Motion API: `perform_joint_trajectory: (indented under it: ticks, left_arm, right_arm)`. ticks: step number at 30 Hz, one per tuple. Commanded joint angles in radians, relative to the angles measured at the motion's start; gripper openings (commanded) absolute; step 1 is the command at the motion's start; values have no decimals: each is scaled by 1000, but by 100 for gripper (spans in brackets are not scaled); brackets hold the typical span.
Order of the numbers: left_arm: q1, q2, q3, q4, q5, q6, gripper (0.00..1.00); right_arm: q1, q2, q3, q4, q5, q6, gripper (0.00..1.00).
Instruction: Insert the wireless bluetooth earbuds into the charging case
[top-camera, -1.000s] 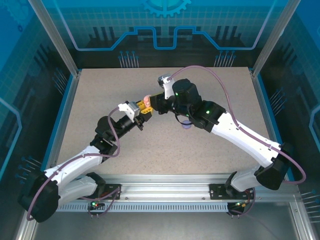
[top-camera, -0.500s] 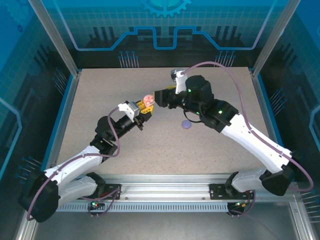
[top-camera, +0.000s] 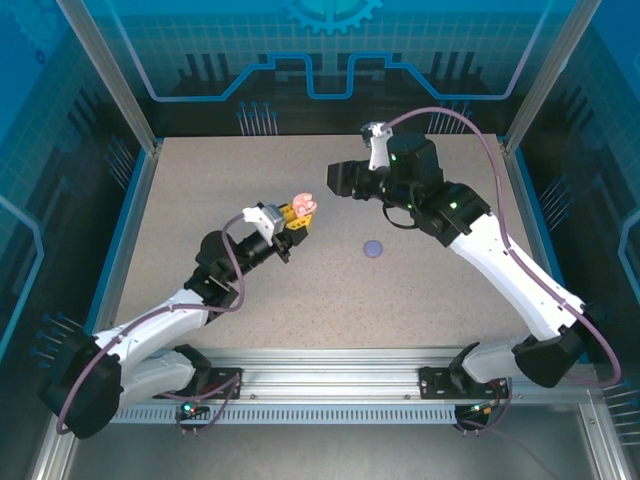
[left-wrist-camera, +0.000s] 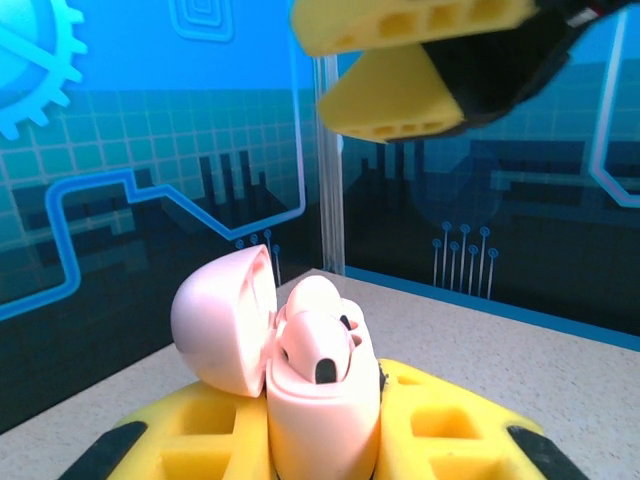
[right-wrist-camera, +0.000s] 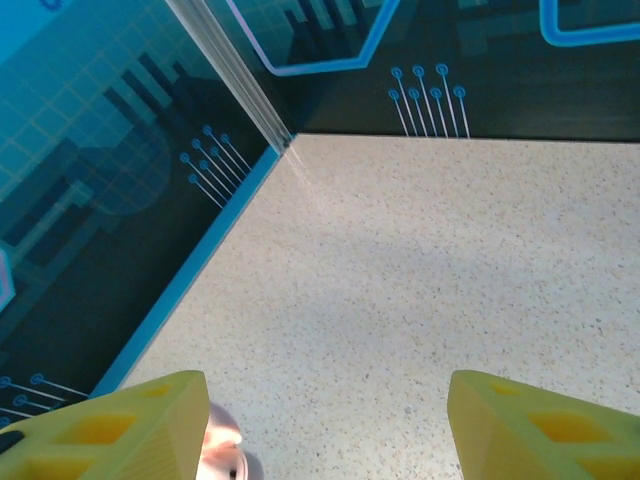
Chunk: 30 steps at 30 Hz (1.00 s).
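My left gripper (top-camera: 296, 218) is shut on a pale pink charging case (top-camera: 301, 206), held above the middle of the table. In the left wrist view the case (left-wrist-camera: 322, 415) stands upright between my yellow fingers (left-wrist-camera: 455, 430), its lid (left-wrist-camera: 218, 318) swung open to the left. Two pale pink earbuds (left-wrist-camera: 318, 350) sit in its wells. My right gripper (top-camera: 336, 180) hangs open, apart from the case, up and to its right; its yellow fingertips (left-wrist-camera: 400, 95) show above the case. In the right wrist view the right gripper (right-wrist-camera: 325, 430) holds nothing, and the case (right-wrist-camera: 220, 450) peeks in beside the left finger.
A small round purple case (top-camera: 374, 249) lies on the speckled table (top-camera: 200, 190), right of the left gripper and under the right arm. Blue rails and glass walls (top-camera: 130, 230) enclose the table's sides and back.
My right gripper has pulled back from the pink case, up and to the right, and stands open. The purple case under it is still in view. The left gripper keeps the case, slightly shifted.
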Motion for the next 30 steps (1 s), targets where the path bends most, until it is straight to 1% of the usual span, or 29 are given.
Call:
perform_joint_trajectory:
  ticks: [1,11,17,23,30]
  left_arm:
    - [-25,23,47,18,35,-19,0]
    - [-91,96,73,30,38,-13,0]
    - [-101,111,85,32,34,-6,0]
    - [-103,110,87,33,25,6,0]
    - [-102,114,93,37,7,26,0]
  right_arm:
    - [-24,63,107,-114,-53,-29,65]
    - [-39,337,443,-373,-114,-100,65]
    - [-31,450,561,-466,-112,-120,61]
    - [-13,468,546,-491,-101,-136,55]
    - [16,386,418,-474,-73,-139,51]
